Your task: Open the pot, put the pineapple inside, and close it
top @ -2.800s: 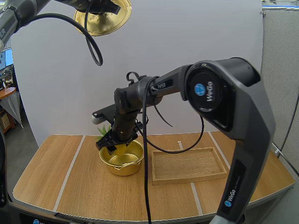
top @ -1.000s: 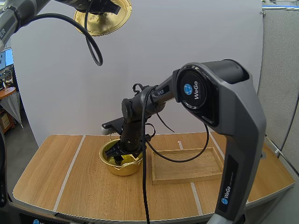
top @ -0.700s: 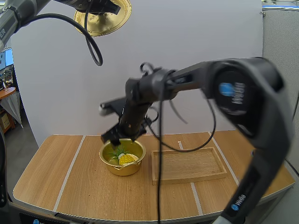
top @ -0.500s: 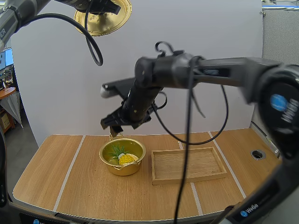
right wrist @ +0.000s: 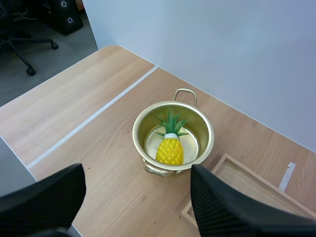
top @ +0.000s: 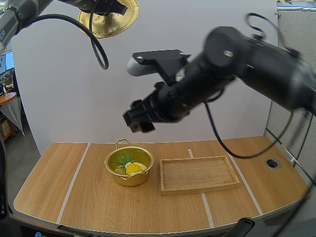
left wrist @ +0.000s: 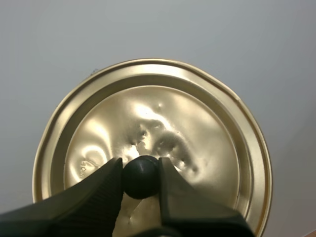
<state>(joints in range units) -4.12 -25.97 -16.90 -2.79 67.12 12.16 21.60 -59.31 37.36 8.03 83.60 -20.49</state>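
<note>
Pineapple (right wrist: 170, 149) lies inside the open pot (right wrist: 211, 138). The right gripper (top: 138, 120) hangs released above the pot. The left gripper (left wrist: 139, 168) pinches the knob (left wrist: 140, 180) of the lid (left wrist: 197, 123) high above the pot. The lid should come down level, centred on the rim.

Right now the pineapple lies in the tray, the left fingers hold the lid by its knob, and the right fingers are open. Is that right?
Not quite: the pineapple lies in the pot, not the tray, as the right wrist view shows. The left fingers do hold the lid by its knob, and the right fingers are open.
</note>
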